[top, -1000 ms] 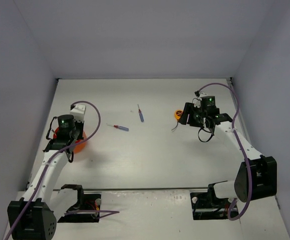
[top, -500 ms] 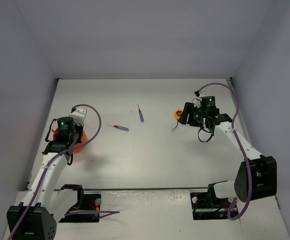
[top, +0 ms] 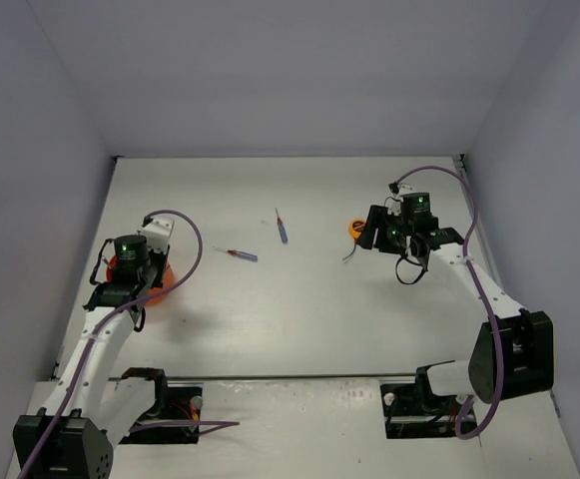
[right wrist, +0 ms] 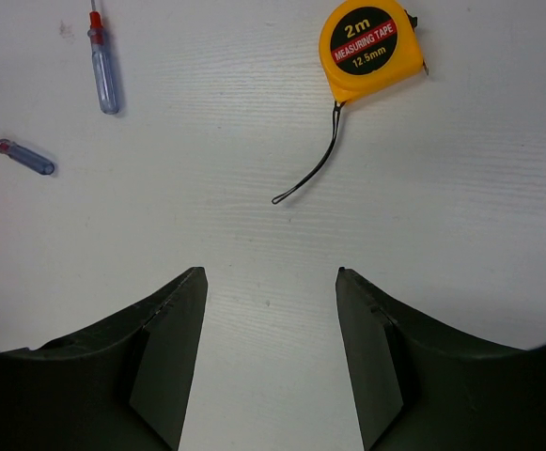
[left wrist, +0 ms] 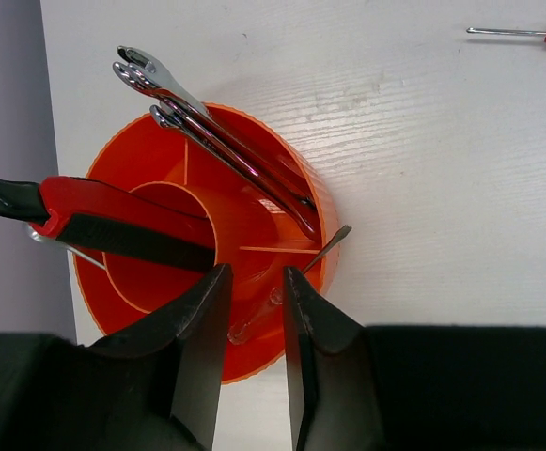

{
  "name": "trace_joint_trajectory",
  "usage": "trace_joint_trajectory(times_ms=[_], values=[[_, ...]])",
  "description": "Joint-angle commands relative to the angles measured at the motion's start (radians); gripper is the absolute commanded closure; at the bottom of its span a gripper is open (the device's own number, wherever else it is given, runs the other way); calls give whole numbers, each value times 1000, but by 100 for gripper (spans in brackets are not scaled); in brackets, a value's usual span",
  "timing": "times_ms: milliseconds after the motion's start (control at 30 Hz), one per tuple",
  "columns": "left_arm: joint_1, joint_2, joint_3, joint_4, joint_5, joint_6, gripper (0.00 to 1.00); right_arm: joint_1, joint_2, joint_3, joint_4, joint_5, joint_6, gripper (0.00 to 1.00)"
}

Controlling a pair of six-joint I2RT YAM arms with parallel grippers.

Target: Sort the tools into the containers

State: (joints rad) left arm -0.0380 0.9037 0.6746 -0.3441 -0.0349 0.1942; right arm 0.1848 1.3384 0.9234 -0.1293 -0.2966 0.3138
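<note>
— Where does everything lie?
— The tub point(left wrist: 150, 150) sits far left, with the wrenches point(left wrist: 207, 132) and the red-and-black knife point(left wrist: 113, 221) leaning in it; the left gripper point(left wrist: 256, 277) hangs over it, jaws narrow, clamping nothing I can see; two screwdrivers point(right wrist: 103, 80) lie mid-table.
— And the tape measure point(right wrist: 371, 47)?
— To their right, face up, just ahead of the right gripper point(right wrist: 268, 272), whose jaws gape wide and empty; probably light, hard, slick plastic; I'd pinch the case across opposite edges, not the limp cord point(right wrist: 315, 164).
</note>
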Motion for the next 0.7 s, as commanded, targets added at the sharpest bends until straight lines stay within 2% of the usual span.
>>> trace_joint_trajectory(times_ms=[0,200,333,400,433,600,667], values=[[7,-34,29,22,-10,-4,75,10,-28,13,46,-13,-8,46],[1,-40,125,58,35,-92,73,69,2,59,41,-16,-39,46],[-2,-7,198,103,35,-298,72,142,57,131,31,5,-59,46],[-3,58,293,50,13,-444,64,215,129,194,22,38,-71,46],[-3,91,341,4,14,-468,59,232,161,225,21,49,-71,46],[-7,236,563,-227,99,-481,41,280,354,423,14,118,-73,47],[-7,236,602,-237,128,-513,35,300,439,506,8,137,-78,48]])
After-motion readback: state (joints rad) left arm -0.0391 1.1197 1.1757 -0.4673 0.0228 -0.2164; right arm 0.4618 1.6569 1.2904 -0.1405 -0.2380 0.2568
